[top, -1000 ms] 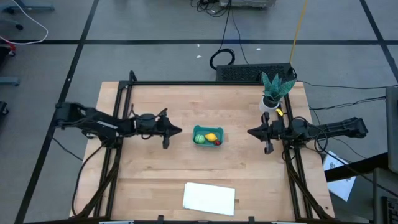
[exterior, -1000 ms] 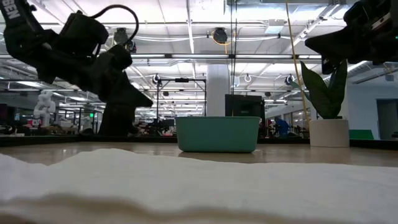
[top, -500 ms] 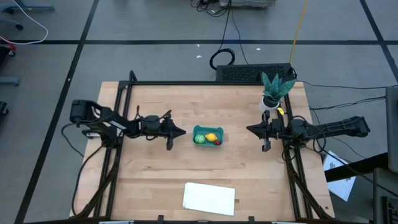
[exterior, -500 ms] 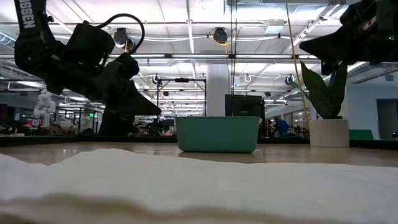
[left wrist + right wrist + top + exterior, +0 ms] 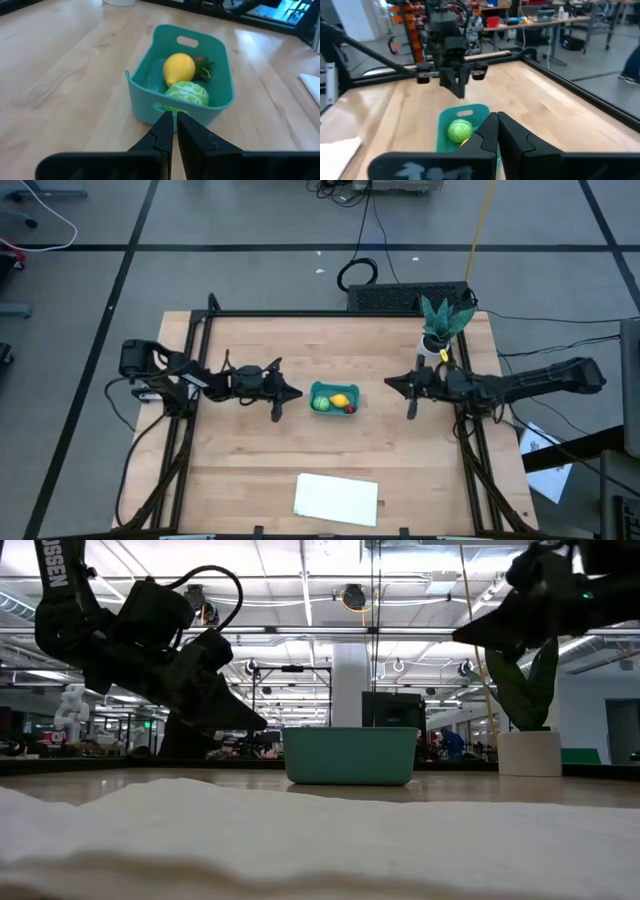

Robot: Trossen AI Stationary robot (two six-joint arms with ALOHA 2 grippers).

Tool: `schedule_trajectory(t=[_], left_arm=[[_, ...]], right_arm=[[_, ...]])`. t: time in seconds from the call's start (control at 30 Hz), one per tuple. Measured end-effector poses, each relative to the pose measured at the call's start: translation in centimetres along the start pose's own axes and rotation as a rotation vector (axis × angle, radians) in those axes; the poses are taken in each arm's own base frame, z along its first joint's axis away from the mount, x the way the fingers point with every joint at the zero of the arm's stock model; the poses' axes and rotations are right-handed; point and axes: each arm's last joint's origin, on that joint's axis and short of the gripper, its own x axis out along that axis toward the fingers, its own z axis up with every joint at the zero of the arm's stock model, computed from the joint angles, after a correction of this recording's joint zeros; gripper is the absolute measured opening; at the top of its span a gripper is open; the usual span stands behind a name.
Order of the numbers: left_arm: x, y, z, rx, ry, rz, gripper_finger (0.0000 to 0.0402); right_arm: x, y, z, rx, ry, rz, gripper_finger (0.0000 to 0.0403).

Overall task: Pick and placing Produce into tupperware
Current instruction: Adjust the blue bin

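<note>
Produce loaded in tub; both grippers empty, fingers pressed together.

We see the teal tupperware (image 5: 334, 398) near the table (image 5: 250, 470) centre, holding the green ball (image 5: 186, 94), lemon (image 5: 179, 68) and red piece (image 5: 202, 65). The left gripper (image 5: 297, 393) hovers just beside the tub, toward the table's left edge. The right gripper (image 5: 388, 381) hovers apart from it, toward the right edge. A potted plant (image 5: 440, 326) stands at the far right corner and a white sheet (image 5: 336, 499) lies by the near edge.

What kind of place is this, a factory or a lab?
Most likely a robotics lab or workshop: a wooden table with two robot arms, workbenches crowded with equipment behind, and cables trailing over the floor.
</note>
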Motion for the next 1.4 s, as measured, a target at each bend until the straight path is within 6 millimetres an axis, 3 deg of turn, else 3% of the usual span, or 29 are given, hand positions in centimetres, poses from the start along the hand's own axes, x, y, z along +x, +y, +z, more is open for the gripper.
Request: schedule_trajectory(t=[0.2,0.47,0.63,1.0,1.4], left_arm=[[0.0,0.0,-0.1,0.003,0.008,0.009,0.0026],[0.0,0.1,-0.3,-0.007,0.033,0.03,0.0026],[0.0,0.2,-0.4,-0.008,0.043,0.033,0.0026],[0.0,0.2,-0.5,-0.018,0.045,0.039,0.0026],[0.0,0.1,-0.4,-0.056,0.041,0.065,0.0026]], right_arm=[[2.4,0.2,0.9,0.01,0.171,-0.065,0.0],[4.6,0.4,-1.3,0.094,0.343,-0.1,0.0],[5.6,0.6,-2.2,0.144,0.354,-0.112,0.0],[6.6,1.3,-4.7,0.217,0.451,-0.138,0.0],[7.3,1.4,-5.7,0.241,0.456,-0.168,0.0]])
